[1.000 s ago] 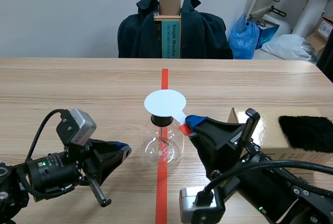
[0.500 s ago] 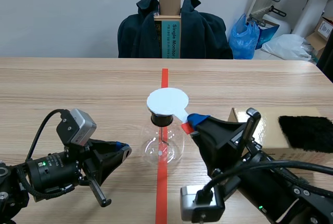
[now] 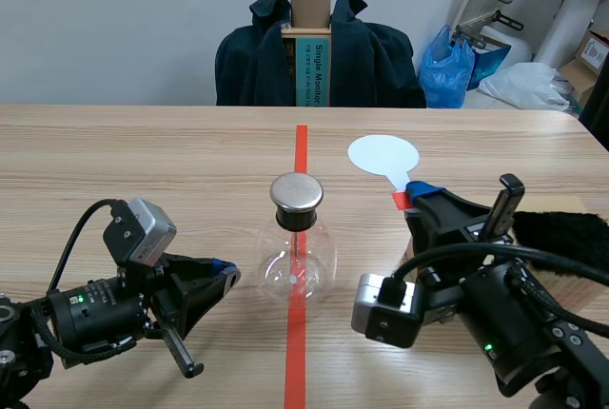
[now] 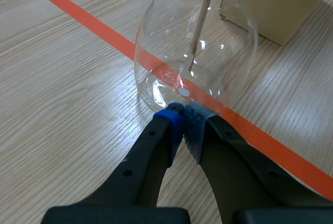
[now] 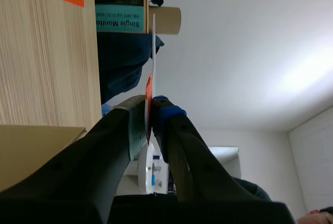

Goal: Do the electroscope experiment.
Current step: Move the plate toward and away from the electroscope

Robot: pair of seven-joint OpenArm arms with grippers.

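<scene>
The electroscope, a round glass flask (image 3: 298, 267) with a metal cap (image 3: 296, 192) and a rod inside, stands on the red tape line at the table's middle. My right gripper (image 3: 411, 196) is shut on the red handle of a flat white disc paddle (image 3: 383, 156), held in the air to the right of the flask and clear of its cap. In the right wrist view the paddle (image 5: 152, 57) shows edge-on between the fingers. My left gripper (image 4: 182, 122) is shut on nothing, low on the table, its tips just short of the flask (image 4: 196, 52).
A cardboard box (image 3: 474, 211) with a black fur cloth (image 3: 563, 238) on it lies at the right, beside my right arm. A chair draped with a dark jacket (image 3: 319, 52) stands behind the table's far edge.
My right gripper has carried the white disc paddle to the right, off the flask's cap, which is now uncovered. The left arm has not moved.
</scene>
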